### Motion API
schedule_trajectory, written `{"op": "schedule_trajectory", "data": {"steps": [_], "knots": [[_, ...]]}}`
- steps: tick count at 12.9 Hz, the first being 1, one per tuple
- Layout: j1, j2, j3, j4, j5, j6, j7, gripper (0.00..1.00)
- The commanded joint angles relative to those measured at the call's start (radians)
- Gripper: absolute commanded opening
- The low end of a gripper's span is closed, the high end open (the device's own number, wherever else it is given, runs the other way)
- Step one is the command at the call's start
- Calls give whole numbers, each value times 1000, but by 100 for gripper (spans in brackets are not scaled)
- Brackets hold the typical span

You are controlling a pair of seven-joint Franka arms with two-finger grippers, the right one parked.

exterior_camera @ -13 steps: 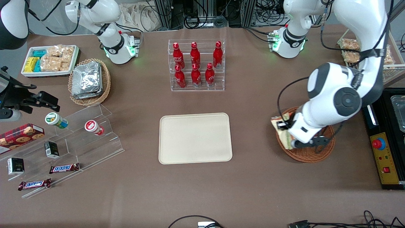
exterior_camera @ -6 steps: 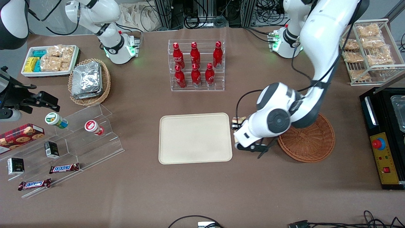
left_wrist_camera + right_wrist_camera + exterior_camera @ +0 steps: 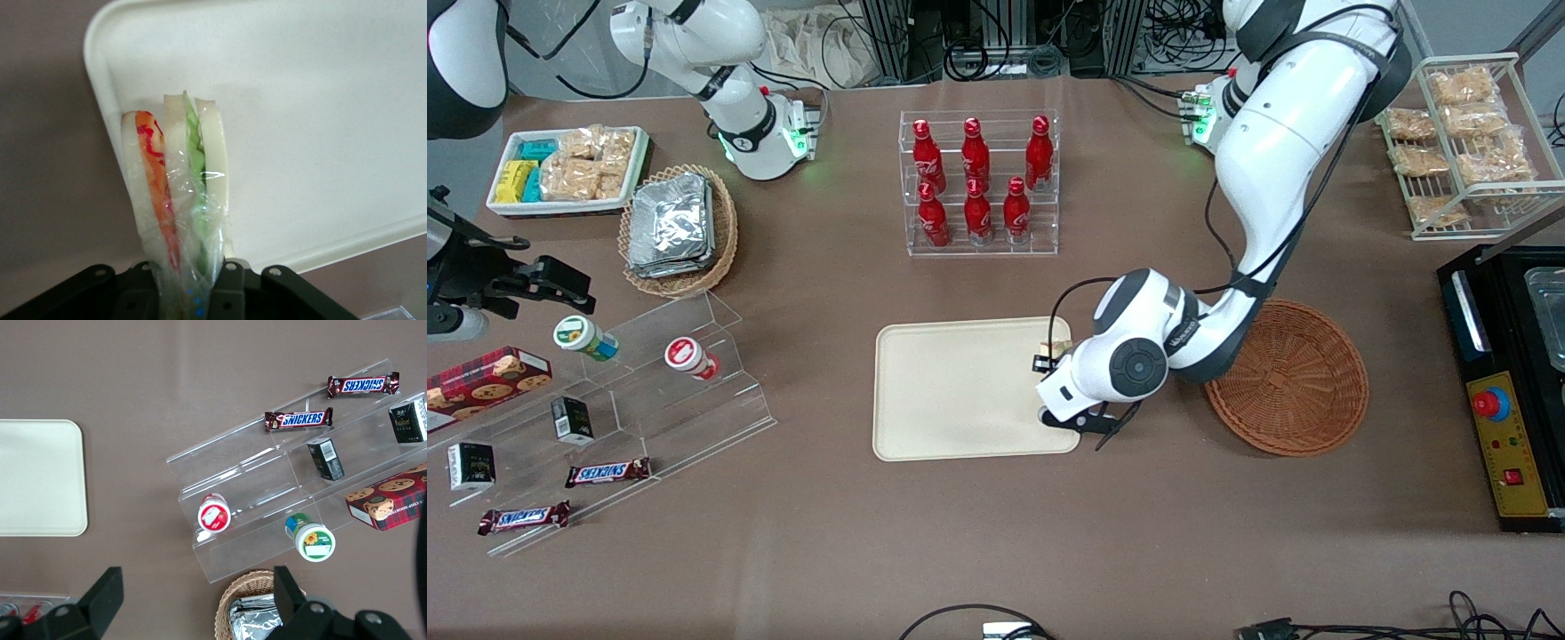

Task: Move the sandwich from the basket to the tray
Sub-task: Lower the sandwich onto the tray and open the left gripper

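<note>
1. we're looking at the tray (image 3: 960, 391), most of its surface still bare.
2. over its edge nearest the basket, our gripper (image 3: 193, 293) pinches the sandwich (image 3: 177, 193), carried above the tray.
3. the basket (image 3: 1294, 382) sits emptied; next we judge: move inward, lower, release.

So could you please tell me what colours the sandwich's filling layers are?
Orange-red and green between white bread; the sandwich shows best in the left wrist view.
</note>
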Motion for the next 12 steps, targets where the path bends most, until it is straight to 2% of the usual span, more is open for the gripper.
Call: {"op": "schedule_trajectory", "data": {"steps": [1, 2, 7, 9, 12], "knots": [[-19, 33, 6, 41, 2, -5, 0, 10], [-19, 34, 7, 36, 9, -4, 5, 99], [-7, 1, 10, 43, 7, -18, 0, 100], [33, -51, 7, 41, -1, -27, -1, 100], [94, -179, 9, 41, 4, -151, 3, 100]]}}
